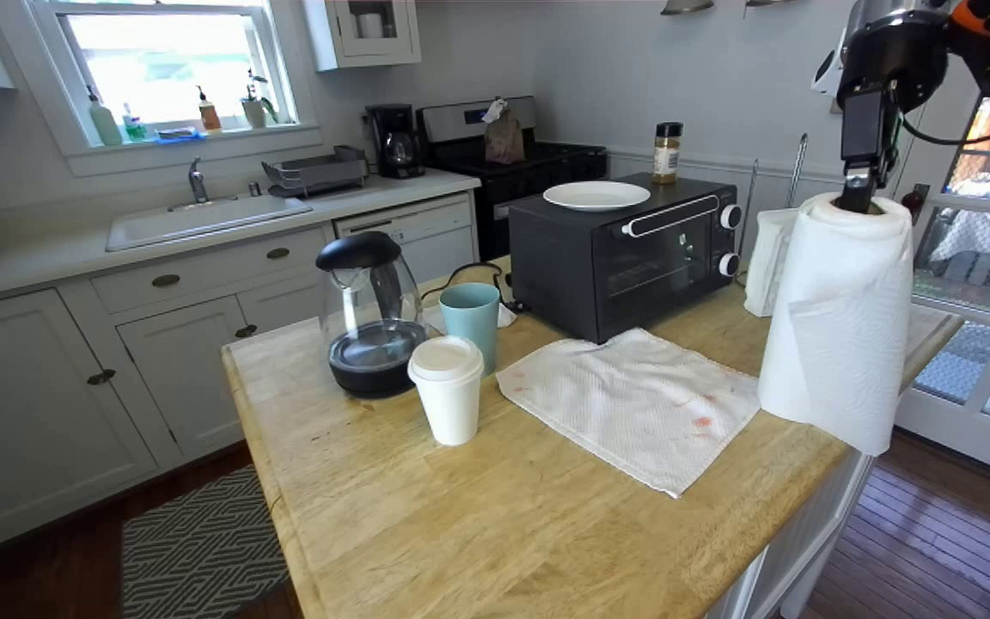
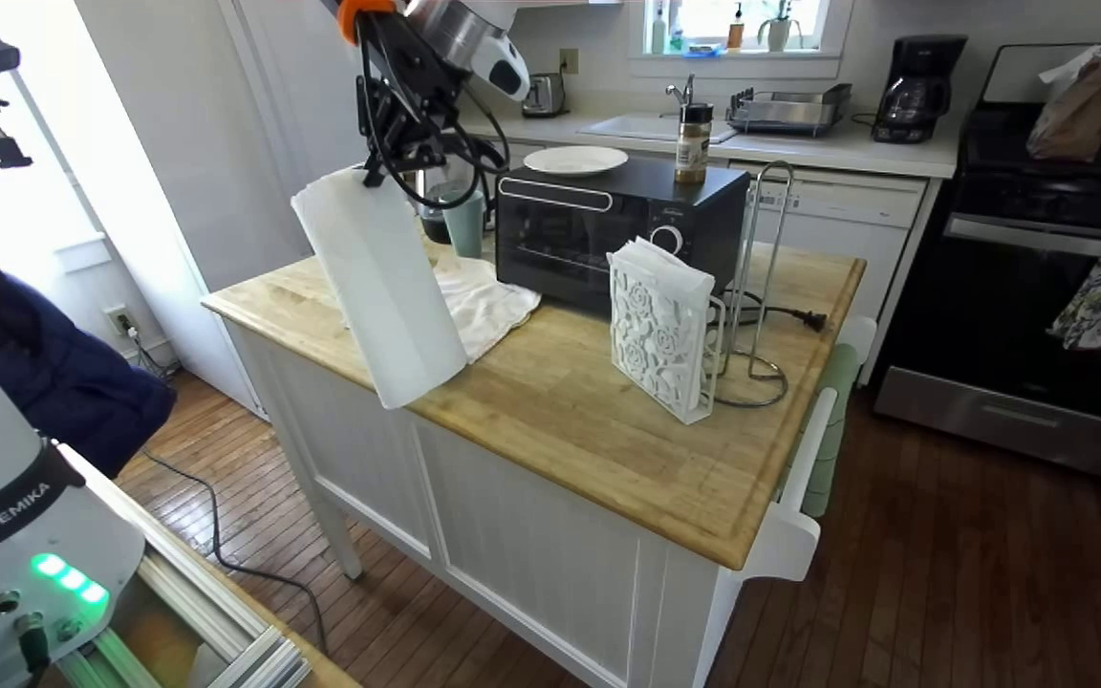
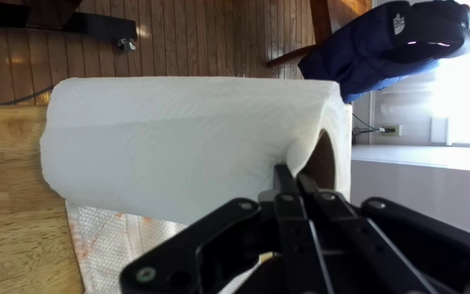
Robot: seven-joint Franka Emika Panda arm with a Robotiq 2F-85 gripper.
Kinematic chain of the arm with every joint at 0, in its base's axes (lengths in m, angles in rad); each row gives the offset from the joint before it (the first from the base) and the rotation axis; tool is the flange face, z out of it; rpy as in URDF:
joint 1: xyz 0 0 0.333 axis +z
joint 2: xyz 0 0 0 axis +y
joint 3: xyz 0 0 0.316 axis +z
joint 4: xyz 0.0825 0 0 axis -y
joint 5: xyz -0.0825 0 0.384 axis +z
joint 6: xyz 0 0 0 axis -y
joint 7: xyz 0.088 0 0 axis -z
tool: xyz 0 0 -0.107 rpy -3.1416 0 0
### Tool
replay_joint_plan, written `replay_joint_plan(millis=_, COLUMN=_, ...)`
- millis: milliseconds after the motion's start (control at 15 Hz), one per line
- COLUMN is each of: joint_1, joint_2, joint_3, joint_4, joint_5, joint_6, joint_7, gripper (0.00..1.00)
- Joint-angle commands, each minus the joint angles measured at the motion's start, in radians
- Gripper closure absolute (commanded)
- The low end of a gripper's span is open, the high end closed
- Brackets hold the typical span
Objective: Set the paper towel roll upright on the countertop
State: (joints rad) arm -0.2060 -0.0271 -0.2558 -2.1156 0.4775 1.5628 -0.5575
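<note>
My gripper [image 3: 296,174] is clamped on the upper rim of the paper towel roll [image 2: 383,287], which leans from eleven o'clock to five in an exterior view, low end by the countertop [image 2: 560,401] edge, contact unclear

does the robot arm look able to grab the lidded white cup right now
Probably not: its tool is gripping the paper towel roll. The lidded white cup stands on the countertop with nothing above it, so setting the roll down first may free the tool.
</note>
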Motion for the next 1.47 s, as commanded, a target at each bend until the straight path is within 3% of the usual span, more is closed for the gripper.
replay_joint_plan(millis=0, joint_1=-0.027, joint_2=0.017, joint_3=-0.015, joint_4=0.03, joint_5=0.066, joint_6=-0.035, joint_7=-0.044, gripper=0.99)
replay_joint_plan(millis=467, joint_1=-0.042, joint_2=0.031, joint_3=-0.023, joint_4=0.033, joint_5=0.064, joint_6=-0.025, joint_7=-0.046, gripper=0.99)
replay_joint_plan(millis=600, joint_1=-0.041, joint_2=0.031, joint_3=-0.02, joint_4=0.032, joint_5=0.058, joint_6=-0.015, joint_7=-0.044, gripper=0.7)
replay_joint_plan(millis=1267, joint_1=-0.03, joint_2=-0.029, joint_3=-0.006, joint_4=0.05, joint_5=0.026, joint_6=0.041, joint_7=-0.015, gripper=0.02)
replay_joint_plan(millis=1400, joint_1=-0.029, joint_2=-0.053, joint_3=-0.006, joint_4=0.052, joint_5=0.021, joint_6=0.055, joint_7=-0.008, gripper=0.0)
